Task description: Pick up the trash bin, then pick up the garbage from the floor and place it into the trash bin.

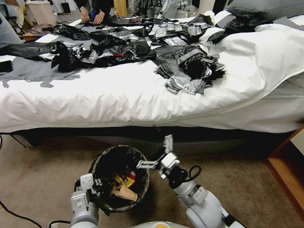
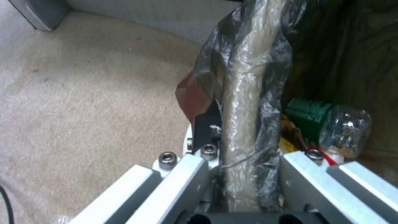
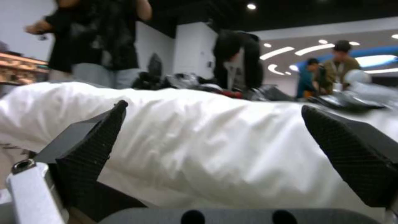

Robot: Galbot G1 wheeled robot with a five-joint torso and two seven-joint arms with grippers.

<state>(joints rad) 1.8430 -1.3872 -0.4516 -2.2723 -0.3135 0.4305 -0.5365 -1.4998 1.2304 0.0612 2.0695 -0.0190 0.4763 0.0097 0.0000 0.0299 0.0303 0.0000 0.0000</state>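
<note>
The left claw (image 1: 95,185) is clamped on the rim of the trash bin (image 1: 144,186), which holds wrappers and a small bottle (image 2: 331,123). The right claw (image 1: 156,150) hangs beside the bin, its fingers spread apart, near the bed (image 1: 126,95).

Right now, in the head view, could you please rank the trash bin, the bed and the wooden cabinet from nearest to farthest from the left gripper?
1. Trash bin: the left gripper clamps its near rim.
2. Bed: straight ahead, beyond the bin.
3. Wooden cabinet: far right, past the right arm.
</note>
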